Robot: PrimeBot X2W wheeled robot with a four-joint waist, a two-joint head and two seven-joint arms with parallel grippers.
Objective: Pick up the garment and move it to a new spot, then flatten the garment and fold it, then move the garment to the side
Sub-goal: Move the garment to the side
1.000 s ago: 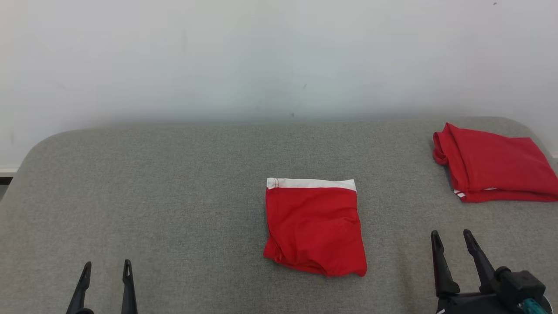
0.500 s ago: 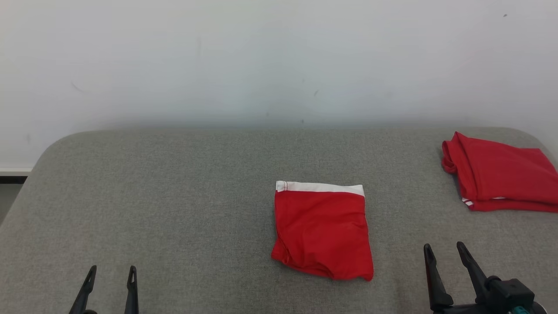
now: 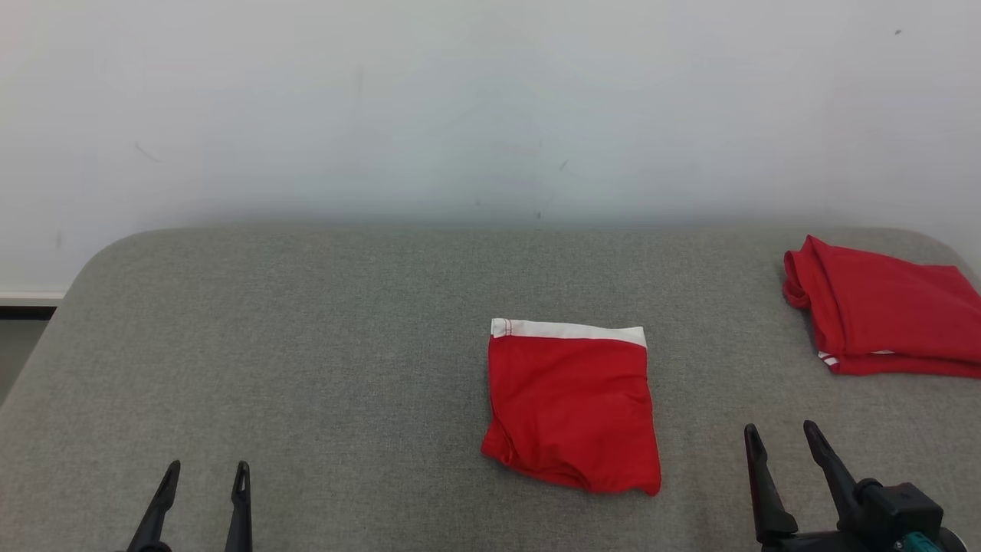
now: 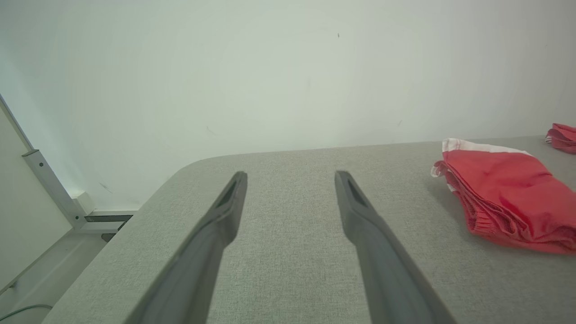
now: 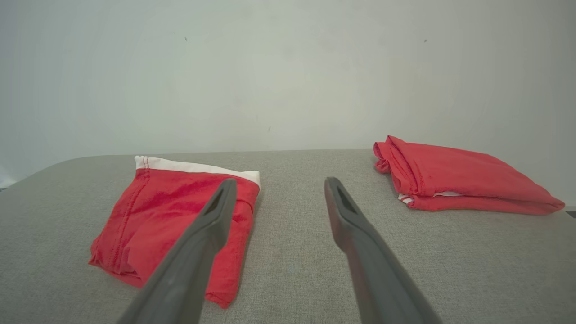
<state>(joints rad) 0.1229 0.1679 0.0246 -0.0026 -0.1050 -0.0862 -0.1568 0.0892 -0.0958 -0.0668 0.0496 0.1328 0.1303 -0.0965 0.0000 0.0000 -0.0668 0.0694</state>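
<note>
Folded red fabric garment with white waistband [image 3: 571, 410] lies on the grey upholstered bench [image 3: 306, 345], ahead and left of the right gripper [image 3: 779, 426], whose wide, empty fingers have drawn back slightly; left gripper [image 3: 209, 464] fingers equally wide. Folding looks finished; moving aside remains.

The view swings: the whole picture slides right and a touch down. Against that drift the right gripper [image 3: 779, 425] has eased inward and back, and the folded garment [image 3: 573, 410], off to the left of its fingers, now sits nearer them than a second ago.
</note>
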